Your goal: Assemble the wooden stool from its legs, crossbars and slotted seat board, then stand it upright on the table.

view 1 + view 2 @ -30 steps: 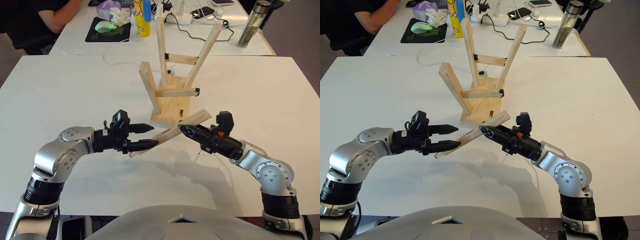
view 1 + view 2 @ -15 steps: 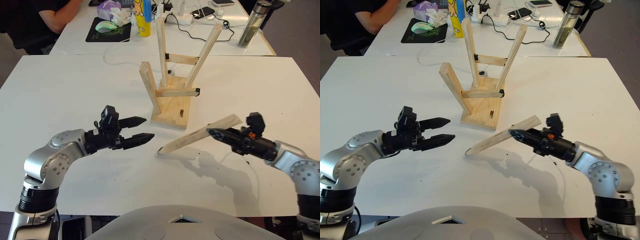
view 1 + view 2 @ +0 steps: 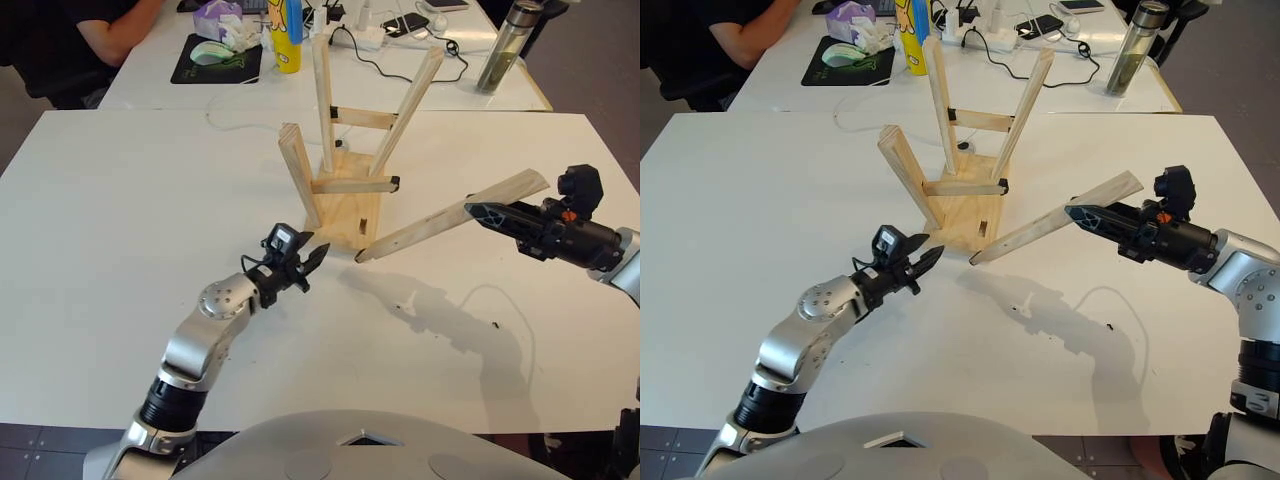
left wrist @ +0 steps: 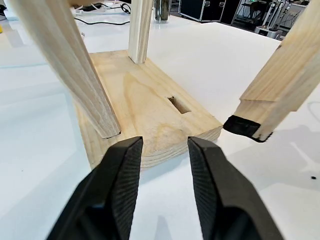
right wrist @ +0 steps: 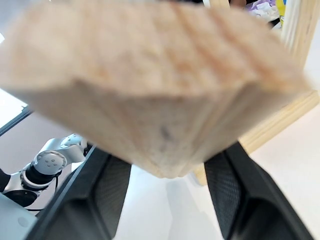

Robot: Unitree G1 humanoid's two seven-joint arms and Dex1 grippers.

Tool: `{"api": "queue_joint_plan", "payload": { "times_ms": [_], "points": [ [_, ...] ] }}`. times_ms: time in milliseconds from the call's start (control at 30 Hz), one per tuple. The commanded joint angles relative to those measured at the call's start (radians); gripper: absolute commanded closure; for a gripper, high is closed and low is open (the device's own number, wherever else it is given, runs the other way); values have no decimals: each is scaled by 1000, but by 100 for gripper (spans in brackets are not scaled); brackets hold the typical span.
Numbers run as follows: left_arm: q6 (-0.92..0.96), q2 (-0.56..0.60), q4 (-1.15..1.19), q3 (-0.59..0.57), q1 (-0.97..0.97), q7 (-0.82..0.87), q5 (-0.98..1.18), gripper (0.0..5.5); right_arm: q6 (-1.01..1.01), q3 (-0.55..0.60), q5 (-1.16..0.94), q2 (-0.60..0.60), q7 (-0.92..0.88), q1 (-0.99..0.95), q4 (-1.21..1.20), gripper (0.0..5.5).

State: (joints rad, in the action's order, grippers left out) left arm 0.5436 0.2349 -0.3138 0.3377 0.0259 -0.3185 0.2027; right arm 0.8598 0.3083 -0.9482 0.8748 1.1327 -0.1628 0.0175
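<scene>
Stool (image 3: 345,160): part-built, upside down mid-worktop; seat board (image 3: 338,228) lies flat, three fitted legs (image 3: 322,95) point up, two of them tied by a crossbar; a second crossbar has one end free.
Open slot (image 4: 179,104): one empty slot in seat board, on the side toward the robot's right.
Loose leg (image 3: 440,220): slanted in the air, high end at right gripper, low black-tipped end just beside seat board's near right corner; tip touching worktop or not, cannot tell.
Right gripper (image 3: 480,212): clamped on loose leg near its upper end, robot's right of stool.
Left gripper (image 3: 308,264): empty, fingers (image 4: 122,170) parted by a narrow gap, aimed at seat board's near edge, close but apart.
Handling (judged): bare wood, stiff, light, not fragile; smooth faces may slip in a pinch. Long leg held near one end gives leverage, so far tip prob. wobbles; a hold nearer mid-length would steady it. Seat board is prob. the best brace pt for left gripper, by its edge. Stool rests on its broad seat board, weight low, fitted legs splay, could tip if pushed hard.
Edges & room: worktop (image 3: 120,220) white, wide, open to left, right & front of stool. Far edge lies close behind stool, rear desk (image 3: 150,80) w/ clutter beyond; best to keep swings of the leg on the near side.
</scene>
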Motion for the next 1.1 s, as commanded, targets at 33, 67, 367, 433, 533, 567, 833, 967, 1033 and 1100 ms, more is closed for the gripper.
{"api": "queue_joint_plan", "payload": {
  "times_ms": [33, 67, 367, 433, 533, 567, 833, 967, 1033, 1100],
  "points": [
    [5, -52, 69, 50, 63, 43, -73, 446, -24, -20, 49, 26, 45, -55, 42, 341],
    [4, -69, 87, 53, 73, 61, -90, 457, -27, -25, 58, 26, 53, -69, 54, 341],
    [41, -195, 283, 58, 182, 186, -202, 550, -60, -40, 102, -7, 89, -164, 130, 341],
    [59, -198, 319, 59, 188, 178, -212, 550, -84, -44, 117, -17, 89, -174, 135, 341],
    [75, -198, 361, 54, 193, 157, -214, 550, -129, -48, 152, -32, 82, -188, 146, 341],
    [76, -195, 368, 55, 195, 152, -217, 550, -147, -50, 165, -37, 80, -193, 150, 341],
    [88, -163, 367, 75, 185, 86, -228, 550, -263, -123, 268, -74, 124, -252, 199, 341],
    [95, -138, 352, 80, 177, 53, -234, 550, -313, -183, 328, -77, 170, -282, 224, 341],
    [99, -125, 343, 80, 174, 38, -235, 550, -343, -216, 362, -80, 191, -311, 245, 341],
    [105, -115, 336, 83, 177, 22, -235, 550, -365, -240, 389, -80, 206, -339, 261, 341]
  ]
}}
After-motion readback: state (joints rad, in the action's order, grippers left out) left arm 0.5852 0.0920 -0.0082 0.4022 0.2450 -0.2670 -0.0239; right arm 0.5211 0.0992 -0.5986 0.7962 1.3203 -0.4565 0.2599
